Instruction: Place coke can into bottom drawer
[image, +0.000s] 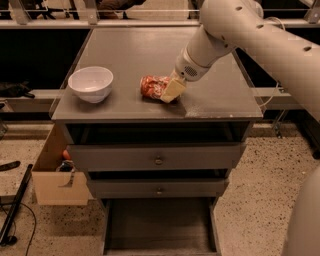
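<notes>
arm (260, 40): reaches in from the right, over the desk top.
desk (210, 107): carries can and bowl; two knobbed drawers (158, 159) under it are closed.
drawer (160, 225): bottom one, open. Next move likely has to clear the desk's front edge before dropping down here.
bowl (91, 83): left of can, well apart, no obstacle.
can (152, 86): on its side, mid-desk.
gripper (171, 91): at can's right end, touching it; can't tell if clamped. Grasp step, I'd say; firm hold needed before lifting.

pincer (169, 92) at coke can (152, 86) on cabinet top (145, 45) | bottom drawer (159, 227) open
</notes>
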